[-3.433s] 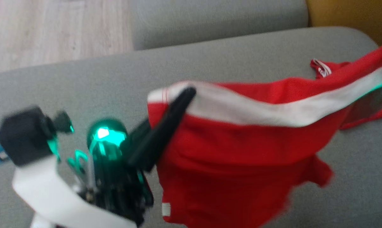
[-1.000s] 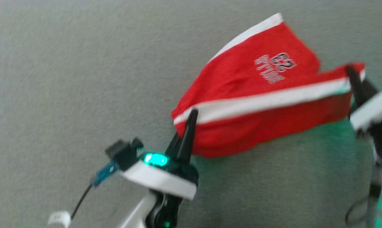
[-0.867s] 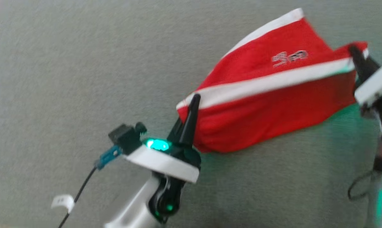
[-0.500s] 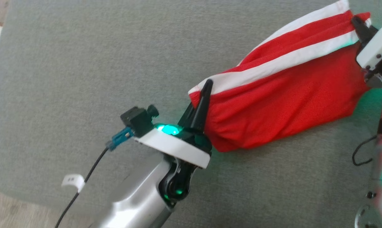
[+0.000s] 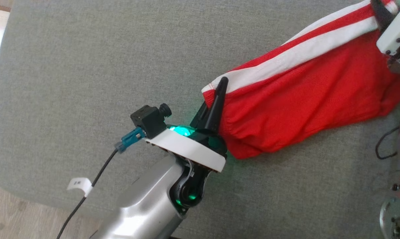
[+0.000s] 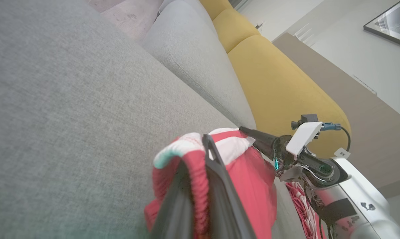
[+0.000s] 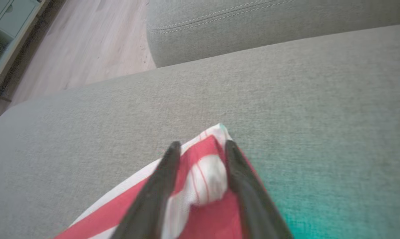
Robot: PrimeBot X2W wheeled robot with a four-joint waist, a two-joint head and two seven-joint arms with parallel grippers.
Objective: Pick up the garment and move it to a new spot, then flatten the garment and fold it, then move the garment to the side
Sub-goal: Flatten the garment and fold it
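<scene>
My left gripper (image 5: 222, 81) is clamped on the red shorts (image 5: 302, 93). In the left wrist view its fingers stand close together with the gathered elastic edge pinched between them, at the end where the white stripe (image 5: 302, 53) runs out.

The shorts lie on the grey sofa seat (image 5: 87, 83), drawn out long between my two arms, running from the middle of the head view up to its top right corner. The red body of the cloth sags in soft folds onto the seat on the near side of the stripe.

At that far end is my right gripper (image 7: 202, 144). Its fingers are parted, with a bunched red and white corner of the shorts lying in the gap between them. I cannot tell whether either finger presses on the cloth.

From the left wrist view I see the right arm's gripper nosing into the far end of the shorts, with a yellow backrest (image 6: 279, 86) behind it. Pale wooden floor (image 7: 87, 43) shows past the seat's edge in the right wrist view.
</scene>
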